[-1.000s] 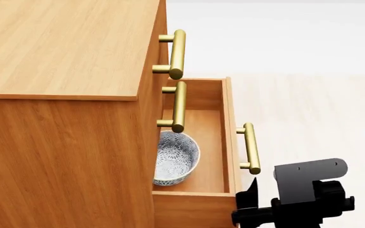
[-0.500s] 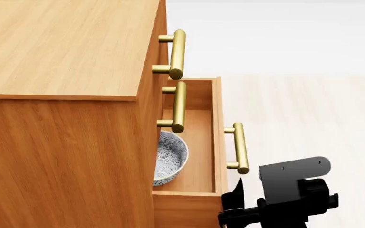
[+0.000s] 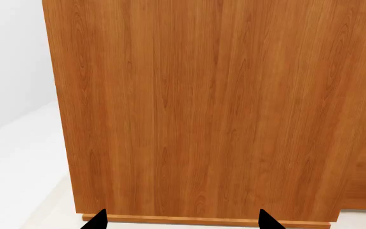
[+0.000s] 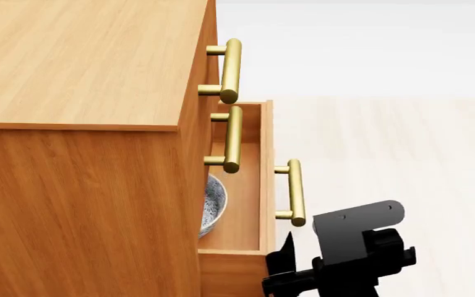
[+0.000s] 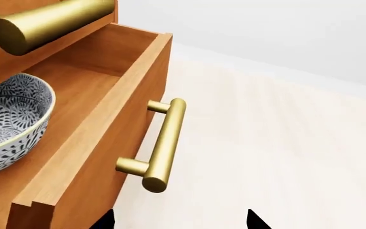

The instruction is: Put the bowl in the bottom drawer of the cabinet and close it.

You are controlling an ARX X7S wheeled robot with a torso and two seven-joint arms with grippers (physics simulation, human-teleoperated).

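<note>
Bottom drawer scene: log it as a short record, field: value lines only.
bowl: inside the bottom drawer, upright, partly hidden under the drawer above in the head view
bottom drawer: partly open, brass handle free of any grip
cabinet: two upper drawers shut
right gripper: open, just below the drawer handle, holding nothing
left gripper: open, empty, facing the cabinet's side panel
task: bowl placed, drawer not fully closed

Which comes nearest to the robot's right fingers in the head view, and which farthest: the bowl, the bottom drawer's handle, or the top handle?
1. Bottom drawer's handle, just above the right gripper.
2. Bowl, inside the drawer, leftward.
3. Top handle, highest on the cabinet.
</note>
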